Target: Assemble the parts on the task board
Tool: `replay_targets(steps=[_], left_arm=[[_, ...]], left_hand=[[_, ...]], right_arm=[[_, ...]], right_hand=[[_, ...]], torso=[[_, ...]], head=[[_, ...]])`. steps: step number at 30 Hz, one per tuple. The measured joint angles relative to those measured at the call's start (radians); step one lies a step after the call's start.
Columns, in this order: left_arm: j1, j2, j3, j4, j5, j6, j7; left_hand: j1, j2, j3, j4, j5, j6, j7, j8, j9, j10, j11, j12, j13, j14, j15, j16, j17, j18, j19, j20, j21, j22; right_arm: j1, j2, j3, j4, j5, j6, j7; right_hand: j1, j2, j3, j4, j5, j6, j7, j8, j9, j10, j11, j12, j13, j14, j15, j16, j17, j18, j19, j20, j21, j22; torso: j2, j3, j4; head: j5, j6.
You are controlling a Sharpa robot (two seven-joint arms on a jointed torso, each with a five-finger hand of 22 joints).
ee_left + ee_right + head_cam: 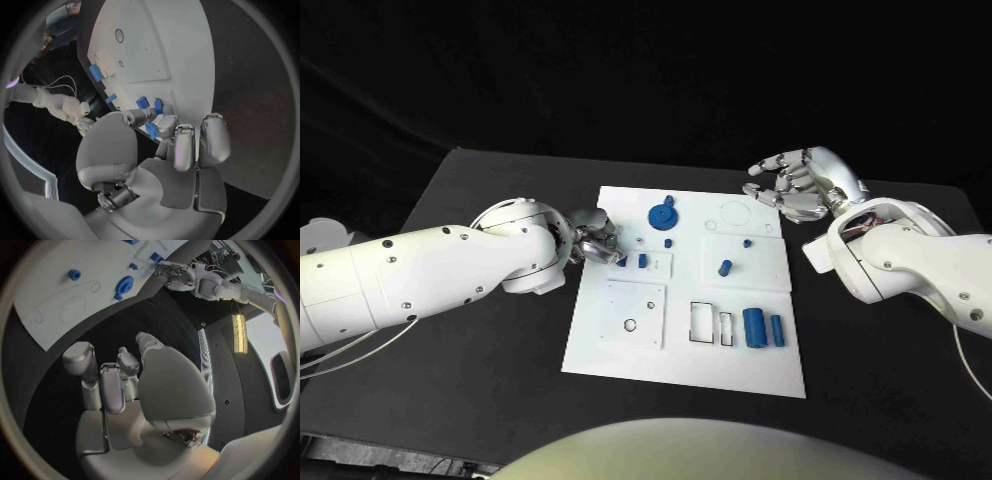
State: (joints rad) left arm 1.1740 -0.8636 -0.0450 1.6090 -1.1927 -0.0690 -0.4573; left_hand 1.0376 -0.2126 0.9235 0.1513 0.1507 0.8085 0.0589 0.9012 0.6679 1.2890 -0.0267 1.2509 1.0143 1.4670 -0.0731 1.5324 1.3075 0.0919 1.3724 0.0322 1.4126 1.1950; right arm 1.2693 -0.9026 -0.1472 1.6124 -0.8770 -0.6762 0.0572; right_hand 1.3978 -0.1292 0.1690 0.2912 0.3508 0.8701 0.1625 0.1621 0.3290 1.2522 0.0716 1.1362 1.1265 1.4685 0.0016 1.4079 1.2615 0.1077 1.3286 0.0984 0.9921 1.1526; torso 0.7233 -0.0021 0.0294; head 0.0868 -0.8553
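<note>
The white task board [687, 345] lies in the middle of the black table. My left hand [593, 243] is at the board's left edge; in the left wrist view its thumb and a finger pinch a small blue part [152, 131]. Just beyond its fingers, two small blue parts [643, 262] stand on the board [156, 45]. A round blue part [665, 215] sits near the far edge and appears again [124, 285] in the right wrist view. My right hand [798, 185] hovers off the far right corner, fingers loosely bent and apart, holding nothing.
Two blue cylinders [763, 327] lie side by side at the board's near right, beside empty rectangular slots [714, 322]. A small blue piece [724, 267] stands mid-right. A square plate [632, 312] with a round hole is on the near left. Bare black table [473, 380] surrounds the board.
</note>
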Motion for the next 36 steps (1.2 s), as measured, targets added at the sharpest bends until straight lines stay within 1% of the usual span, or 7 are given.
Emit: replay_targets(steps=[5, 11, 14, 15, 22, 28, 36], left_arm=[[0.000, 0.000, 0.000, -0.002, 0.002, 0.001, 0.000], [0.001, 0.000, 0.000, -0.005, 0.002, 0.001, -0.003], [0.001, 0.000, 0.000, -0.005, 0.002, 0.002, -0.004], [0.001, 0.001, 0.000, -0.006, 0.002, 0.002, -0.004], [0.000, 0.002, -0.001, -0.006, 0.004, 0.004, -0.005], [0.000, 0.003, -0.001, -0.006, 0.005, 0.006, -0.006], [0.000, 0.004, -0.001, -0.008, 0.005, 0.007, -0.007]], left_hand=[[-0.018, -0.009, 0.002, -0.002, 0.000, 0.009, -0.009, -0.001, -0.001, 0.000, 0.000, 0.000, 0.000, -0.004, -0.004, 0.000, 0.000, 0.000, 0.000, 0.000, 0.000, 0.000], [-0.035, -0.025, -0.056, 0.034, 0.001, 0.025, -0.025, -0.006, -0.007, 0.000, 0.000, 0.000, 0.003, -0.004, -0.004, 0.000, 0.000, 0.000, 0.000, 0.000, 0.000, 0.000], [-0.039, -0.021, -0.067, 0.045, 0.001, 0.025, -0.025, -0.011, -0.008, 0.000, 0.000, 0.000, 0.003, -0.004, -0.004, 0.000, 0.000, 0.000, 0.000, 0.000, 0.000, 0.000], [-0.042, -0.021, -0.075, 0.049, 0.001, 0.025, -0.026, -0.011, -0.010, 0.000, 0.000, 0.000, 0.003, -0.004, -0.004, 0.000, 0.000, 0.000, 0.000, 0.000, 0.000, 0.000], [-0.054, -0.019, -0.121, 0.084, 0.001, 0.034, -0.027, -0.016, -0.014, 0.000, 0.000, 0.000, 0.006, -0.004, -0.004, 0.000, 0.000, 0.000, 0.000, 0.000, 0.000, 0.000], [-0.057, -0.023, -0.171, 0.115, 0.001, 0.039, -0.025, -0.021, -0.018, 0.000, 0.000, 0.000, 0.006, -0.004, -0.004, 0.000, 0.000, 0.000, 0.000, 0.000, 0.000, 0.000], [-0.057, -0.023, -0.197, 0.133, 0.001, 0.039, -0.025, -0.021, -0.019, 0.000, 0.000, 0.000, 0.007, -0.004, -0.004, 0.000, 0.000, 0.000, 0.000, 0.000, 0.000, 0.000]], right_arm=[[0.000, 0.000, 0.000, 0.000, 0.000, 0.000, -0.002], [0.000, -0.001, 0.000, 0.000, 0.000, 0.001, -0.004], [0.000, -0.001, 0.000, 0.000, -0.001, 0.002, -0.004], [0.000, -0.001, 0.000, 0.000, -0.001, 0.002, -0.005], [0.000, 0.000, 0.000, -0.001, -0.001, 0.003, -0.006], [0.000, 0.000, 0.000, -0.002, -0.001, 0.003, -0.007], [0.000, 0.000, 0.000, -0.004, -0.002, 0.004, -0.007]], right_hand=[[0.000, 0.000, 0.000, 0.000, 0.000, 0.000, 0.000, 0.000, 0.000, 0.000, 0.000, 0.000, 0.000, 0.000, 0.000, 0.000, 0.000, 0.000, 0.000, 0.000, 0.000, 0.000], [0.000, 0.000, 0.000, 0.000, 0.000, 0.000, 0.000, 0.000, 0.000, 0.000, 0.000, 0.000, 0.000, 0.000, 0.000, 0.000, -0.002, 0.000, 0.000, 0.000, 0.000, -0.001], [-0.011, -0.005, 0.000, 0.000, 0.000, 0.000, 0.000, 0.000, 0.000, 0.000, 0.000, 0.000, -0.001, 0.000, 0.000, 0.000, -0.002, 0.000, 0.000, 0.000, -0.005, -0.003], [-0.017, 0.000, 0.001, 0.001, 0.000, 0.000, 0.000, 0.000, 0.000, 0.000, 0.000, 0.000, -0.001, 0.000, 0.000, 0.000, -0.002, 0.000, 0.000, 0.000, -0.005, -0.003], [-0.020, -0.001, 0.003, 0.003, 0.000, 0.000, 0.000, 0.000, 0.000, 0.000, 0.000, 0.000, -0.002, 0.000, 0.000, 0.000, -0.002, 0.000, 0.000, 0.000, -0.006, -0.004], [-0.047, -0.007, 0.003, 0.003, 0.000, 0.000, 0.000, 0.000, 0.000, 0.000, 0.000, 0.000, -0.006, 0.000, 0.000, -0.004, -0.004, 0.000, 0.000, 0.000, -0.016, -0.010], [-0.058, -0.005, 0.003, 0.003, -0.004, 0.000, 0.000, 0.000, 0.000, 0.000, 0.000, 0.000, -0.006, 0.000, 0.000, -0.008, -0.004, 0.000, 0.000, 0.000, -0.020, -0.011]], torso=[[0.000, -0.0002, 0.0001], [0.000, -0.0004, 0.0001], [0.000, -0.0004, 0.0001], [0.000, -0.0004, 0.0001], [0.000, -0.0003, 0.0001], [0.000, -0.0002, -0.0001], [0.000, -0.0003, 0.0002]], head=[[0.000, -0.001], [-0.001, -0.002], [-0.001, -0.002], [-0.001, -0.003], [-0.002, -0.003], [-0.001, -0.002], [-0.001, -0.003]])
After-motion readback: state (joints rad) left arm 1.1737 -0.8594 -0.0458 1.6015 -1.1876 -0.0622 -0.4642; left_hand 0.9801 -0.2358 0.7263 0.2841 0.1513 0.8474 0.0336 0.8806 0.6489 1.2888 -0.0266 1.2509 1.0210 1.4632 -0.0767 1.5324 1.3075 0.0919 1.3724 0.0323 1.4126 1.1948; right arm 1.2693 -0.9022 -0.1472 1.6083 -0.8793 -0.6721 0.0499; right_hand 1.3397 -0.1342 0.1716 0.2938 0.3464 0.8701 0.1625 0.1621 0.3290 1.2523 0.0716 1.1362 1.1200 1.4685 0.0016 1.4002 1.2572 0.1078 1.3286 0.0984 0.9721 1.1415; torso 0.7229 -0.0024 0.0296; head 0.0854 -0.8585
